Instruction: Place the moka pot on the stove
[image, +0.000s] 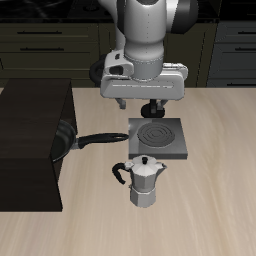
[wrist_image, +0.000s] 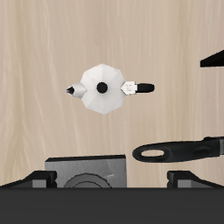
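The moka pot (image: 146, 182) is small, silver and faceted, with a black handle and a black lid knob. It stands upright on the table just in front of the stove (image: 158, 138), nearer the table's front edge. The stove is a flat grey square hotplate with a dark spiral burner. My gripper (image: 141, 104) hangs open and empty above the stove's back edge, well apart from the pot. In the wrist view the moka pot (wrist_image: 101, 87) shows from above, beyond the stove (wrist_image: 87, 175). My fingertips (wrist_image: 39, 179) stand wide apart.
A black frying pan (image: 68, 140) lies beside the stove, its long handle (image: 102, 139) pointing at the stove's edge; the handle also shows in the wrist view (wrist_image: 175, 152). A large black box (image: 30, 145) stands beside the pan. Kitchen cabinets line the back.
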